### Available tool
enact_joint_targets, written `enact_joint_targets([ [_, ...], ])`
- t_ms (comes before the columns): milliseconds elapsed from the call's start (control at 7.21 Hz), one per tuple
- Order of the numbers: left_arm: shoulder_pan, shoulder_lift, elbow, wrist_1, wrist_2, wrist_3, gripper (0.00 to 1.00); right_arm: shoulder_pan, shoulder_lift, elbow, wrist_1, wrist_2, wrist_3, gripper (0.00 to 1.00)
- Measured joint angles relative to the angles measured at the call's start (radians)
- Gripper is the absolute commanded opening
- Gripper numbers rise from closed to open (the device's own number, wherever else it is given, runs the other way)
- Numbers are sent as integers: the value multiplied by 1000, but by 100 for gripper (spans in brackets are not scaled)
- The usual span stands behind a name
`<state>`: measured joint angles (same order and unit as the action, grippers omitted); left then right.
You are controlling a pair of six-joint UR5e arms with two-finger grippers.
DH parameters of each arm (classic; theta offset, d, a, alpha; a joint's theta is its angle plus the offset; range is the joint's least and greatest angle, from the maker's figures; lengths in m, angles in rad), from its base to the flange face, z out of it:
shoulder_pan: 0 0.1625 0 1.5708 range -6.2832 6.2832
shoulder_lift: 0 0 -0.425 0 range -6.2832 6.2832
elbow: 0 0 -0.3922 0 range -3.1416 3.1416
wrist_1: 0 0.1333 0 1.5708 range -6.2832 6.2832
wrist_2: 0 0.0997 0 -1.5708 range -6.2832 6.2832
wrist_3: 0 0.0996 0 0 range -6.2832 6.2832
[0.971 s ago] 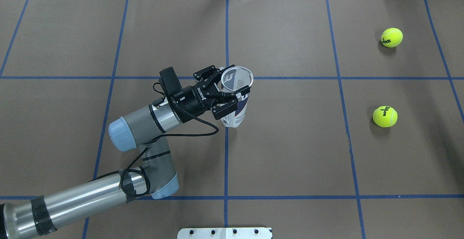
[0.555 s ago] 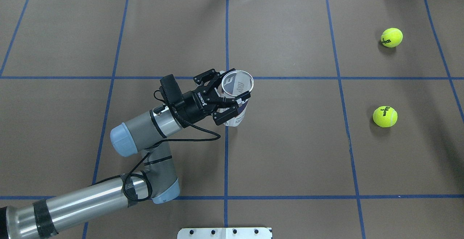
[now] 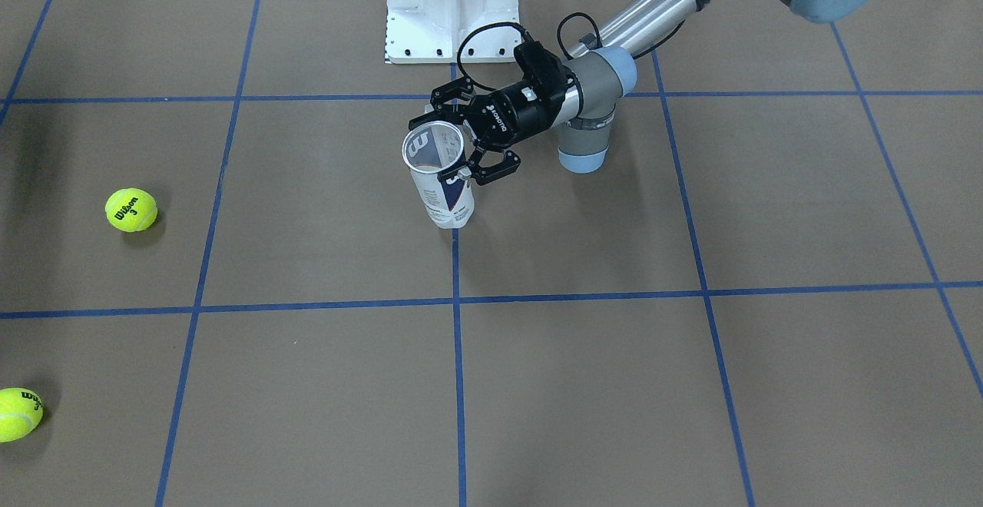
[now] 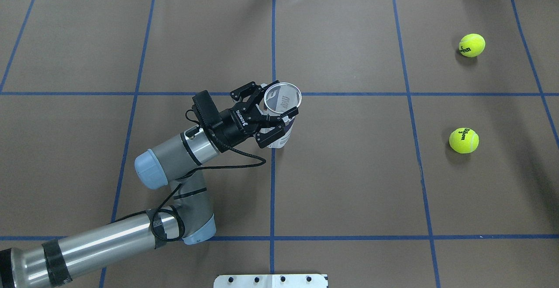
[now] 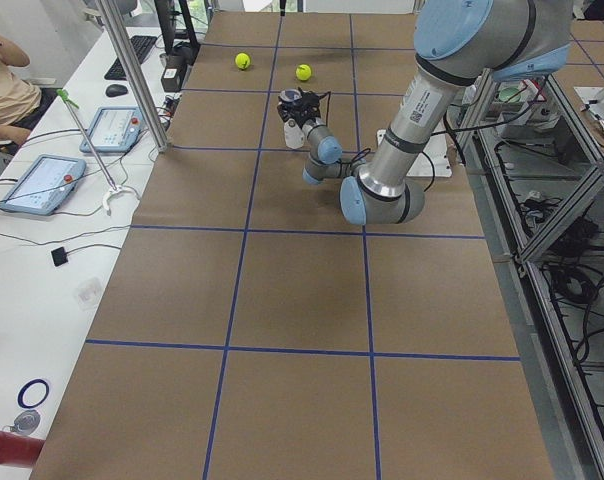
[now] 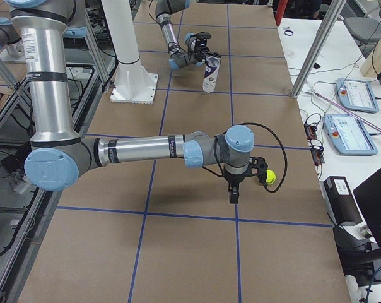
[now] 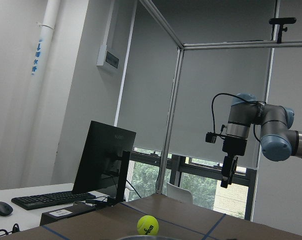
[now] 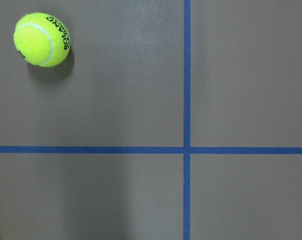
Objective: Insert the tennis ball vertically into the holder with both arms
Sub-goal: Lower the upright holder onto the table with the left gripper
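Note:
The holder (image 4: 286, 132), a clear can with a white-and-navy label, stands nearly upright by the centre tape line, its open mouth up and nothing inside. My left gripper (image 4: 279, 101) comes in from the side and is shut on its upper part; the same grasp shows in the front view, holder (image 3: 443, 193) and gripper (image 3: 448, 146). My right gripper (image 6: 233, 197) hangs pointing down over the table. A tennis ball (image 6: 269, 177) lies just beside it, the same ball (image 8: 41, 39) showing in the right wrist view. Whether that gripper is open or shut, I cannot tell.
One more tennis ball lies on the brown table with blue tape lines. The white pedestal (image 3: 451, 8) is at the robot's side. A side desk with tablets (image 6: 351, 95) and metal posts (image 6: 313, 47) borders the table's far edge.
My left gripper has shifted slightly left and away with the holder still in it, and the holder stands a little more upright. The two balls on the right have not moved.

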<state>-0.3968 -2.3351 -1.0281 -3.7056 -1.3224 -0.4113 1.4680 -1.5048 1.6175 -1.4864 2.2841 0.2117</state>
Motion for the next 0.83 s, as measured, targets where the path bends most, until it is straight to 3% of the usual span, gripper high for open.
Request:
enact_joint_targets([
  [416, 14, 0, 33, -31, 9, 0, 88, 0, 0, 1, 0, 0, 0, 100],
  [832, 40, 2, 36, -51, 80, 0, 97, 0, 0, 1, 0, 0, 0, 100],
])
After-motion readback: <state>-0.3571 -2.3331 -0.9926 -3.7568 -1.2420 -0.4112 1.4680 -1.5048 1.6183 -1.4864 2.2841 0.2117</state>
